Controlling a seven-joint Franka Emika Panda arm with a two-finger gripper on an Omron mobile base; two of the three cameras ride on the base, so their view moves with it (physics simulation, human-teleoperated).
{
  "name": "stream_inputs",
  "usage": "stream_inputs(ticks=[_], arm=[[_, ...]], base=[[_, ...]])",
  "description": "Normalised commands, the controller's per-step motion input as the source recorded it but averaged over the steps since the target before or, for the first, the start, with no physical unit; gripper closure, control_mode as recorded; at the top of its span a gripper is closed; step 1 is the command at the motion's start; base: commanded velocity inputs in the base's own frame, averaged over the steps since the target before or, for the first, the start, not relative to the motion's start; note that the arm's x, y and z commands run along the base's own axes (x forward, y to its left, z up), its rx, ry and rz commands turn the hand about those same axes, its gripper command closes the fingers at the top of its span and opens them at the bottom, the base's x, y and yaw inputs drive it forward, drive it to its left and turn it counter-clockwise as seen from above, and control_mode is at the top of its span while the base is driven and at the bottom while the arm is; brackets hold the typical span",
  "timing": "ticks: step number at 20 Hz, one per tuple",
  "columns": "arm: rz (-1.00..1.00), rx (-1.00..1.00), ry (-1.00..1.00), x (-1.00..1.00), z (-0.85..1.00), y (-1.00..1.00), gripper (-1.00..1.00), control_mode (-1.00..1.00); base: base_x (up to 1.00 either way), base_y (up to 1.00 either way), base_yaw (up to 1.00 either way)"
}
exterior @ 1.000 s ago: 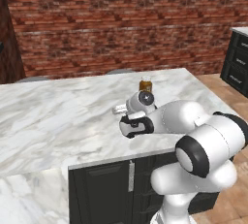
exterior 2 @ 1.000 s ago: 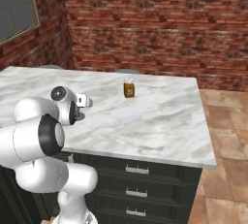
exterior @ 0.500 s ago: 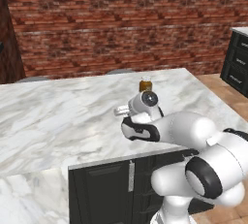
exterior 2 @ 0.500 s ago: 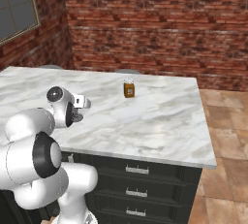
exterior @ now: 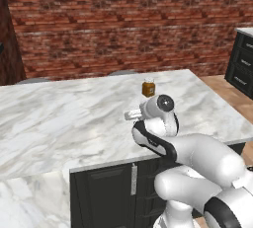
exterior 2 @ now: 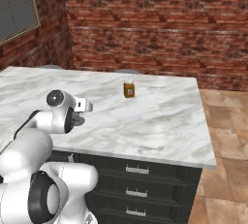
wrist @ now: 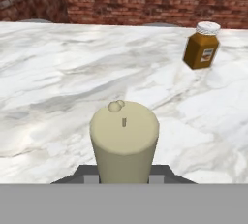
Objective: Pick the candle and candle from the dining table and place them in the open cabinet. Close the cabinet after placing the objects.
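While fingers (wrist: pixel 124 177) clasp the candle (wrist: pixel 124 138), amber jar (wrist: pixel 201 46) beyond, marble dining table (wrist: pixel 58 72)

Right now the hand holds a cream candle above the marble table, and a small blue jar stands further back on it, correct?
Not quite: the jar is amber-orange, not blue, as the hand view shows. The hand does hold the cream candle above the marble table.

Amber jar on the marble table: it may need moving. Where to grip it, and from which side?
Probably across the amber jar body below the white lid, coming from above: it stands upright, alone on the dining table, both flanks free.
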Motion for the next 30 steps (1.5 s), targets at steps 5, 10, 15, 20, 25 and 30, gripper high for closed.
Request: stream_inputs(ticks=[5,10,15,20,25,30], arm=[[0.00,0.00,0.00,-0.40,0.15,-0.39,1.00,-1.00],[0.00,0.00,0.00,-0.31,0.25,-0.19,1.00,-1.00],[0.00,0.00,0.00,-0.31,0.37,-0.08,1.00,-1.00],[-0.01,0.00,0.00,-0.45,0.31,-0.20,1.00,-1.00],[-0.03,0.00,0.00,-0.34,0.33,-0.24,1.00,-1.00],[-0.04,0.00,0.02,-0.30,0.38,-0.18,1.00,-1.00]], base=[[0.00,0.00,0.00],[0.00,0.00,0.00],[0.00,0.00,0.00],[0.00,0.00,0.00],[0.00,0.00,0.00],[0.00,0.00,0.00]])
